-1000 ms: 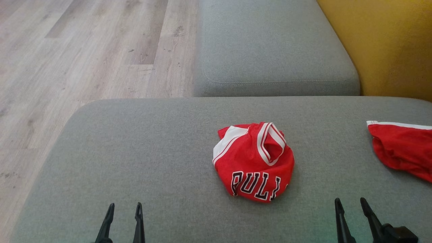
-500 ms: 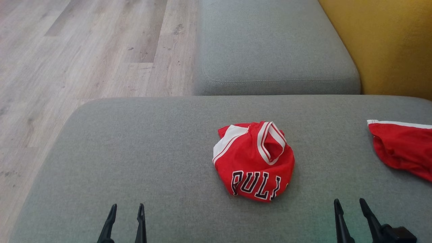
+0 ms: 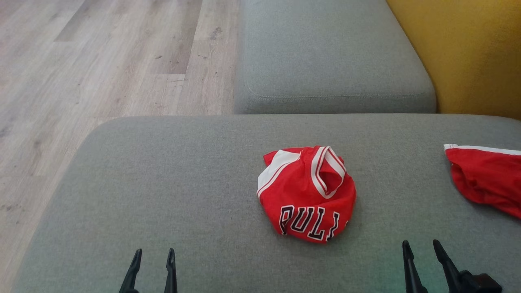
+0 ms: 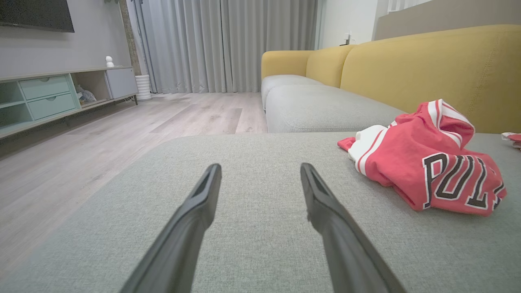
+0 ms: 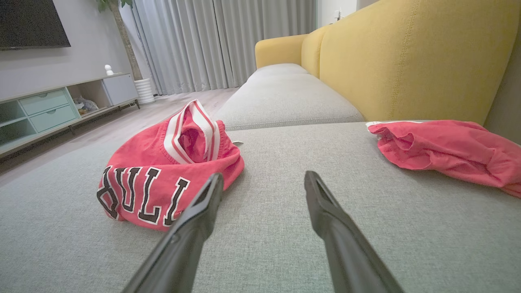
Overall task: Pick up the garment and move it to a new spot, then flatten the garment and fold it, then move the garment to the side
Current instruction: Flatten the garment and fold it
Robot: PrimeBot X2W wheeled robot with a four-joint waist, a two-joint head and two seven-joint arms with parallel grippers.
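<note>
A crumpled red garment [image 3: 307, 195] with white trim and black lettering lies bunched in the middle of the grey sofa cushion [image 3: 183, 183]. In the left wrist view the garment [image 4: 427, 162] is off to the right, and in the right wrist view the garment [image 5: 163, 171] sits to the left of the fingers. My left gripper [image 3: 154, 254] stands open at the lower left, well apart from the cloth and holding nothing. My right gripper [image 3: 421, 246] is open at the lower right, a short way right of the garment. Both grippers hover low over the cushion: left gripper [image 4: 260, 173], right gripper [image 5: 262, 179].
A second red cloth [image 3: 484, 179] lies at the cushion's right edge. Behind is another grey seat cushion [image 3: 333, 61] and the yellow sofa back [image 3: 468, 53]. Wooden floor [image 3: 101, 61] lies to the left, beyond the cushion's rounded edge. A TV cabinet [image 4: 49, 97] stands far off.
The whole head view has shifted slightly, so the camera has moved a little. The garment and both grippers have kept their places.
</note>
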